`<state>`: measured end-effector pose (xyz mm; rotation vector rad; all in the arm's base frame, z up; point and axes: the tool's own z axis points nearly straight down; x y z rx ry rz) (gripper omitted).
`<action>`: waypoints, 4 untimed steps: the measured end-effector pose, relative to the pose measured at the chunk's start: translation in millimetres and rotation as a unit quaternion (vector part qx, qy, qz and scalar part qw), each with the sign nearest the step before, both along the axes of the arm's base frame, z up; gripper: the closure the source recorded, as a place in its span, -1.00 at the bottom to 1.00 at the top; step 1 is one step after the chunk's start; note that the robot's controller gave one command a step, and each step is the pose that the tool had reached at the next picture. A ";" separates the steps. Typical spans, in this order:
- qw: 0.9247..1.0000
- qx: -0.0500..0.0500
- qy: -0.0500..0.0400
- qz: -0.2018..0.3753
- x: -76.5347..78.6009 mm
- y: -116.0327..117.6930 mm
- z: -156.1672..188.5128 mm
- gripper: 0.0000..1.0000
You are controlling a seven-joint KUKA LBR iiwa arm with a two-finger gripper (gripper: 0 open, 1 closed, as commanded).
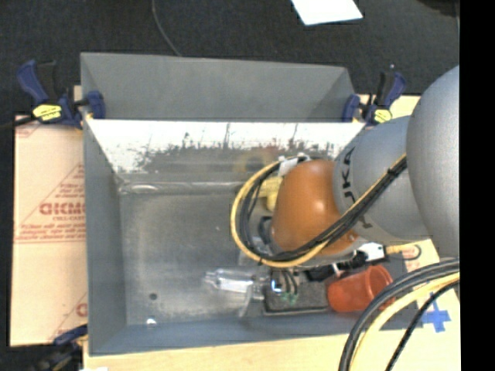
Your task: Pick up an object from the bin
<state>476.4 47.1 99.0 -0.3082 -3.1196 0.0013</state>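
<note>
My gripper (277, 284) is low in the bin near the front wall, right of the middle, mostly hidden under the arm's orange cover. A clear plastic thing (228, 283), like a small bottle or cup on its side, lies just left of it and seems to touch it. A dark flat thing (303, 297) lies beneath and right of the gripper. An orange-red rounded thing (360, 287) lies further right, near the front right corner. A yellow thing (270, 192) peeks out behind the cover, towards the back.
The arm and its black and yellow cables cover the right half of the bin. The bin's left half shows bare grey floor. The front wall is close below the gripper.
</note>
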 end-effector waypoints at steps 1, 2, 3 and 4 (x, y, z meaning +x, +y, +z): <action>0.998 0.001 -0.015 0.054 -0.9 0.6 -27.8 -1.00; 0.998 0.000 -0.007 -0.067 -3.3 6.8 -27.7 1.00; 0.998 0.000 -0.007 -0.067 -3.3 6.8 -27.7 1.00; 0.998 0.000 -0.006 -0.067 -3.9 6.4 -10.7 1.00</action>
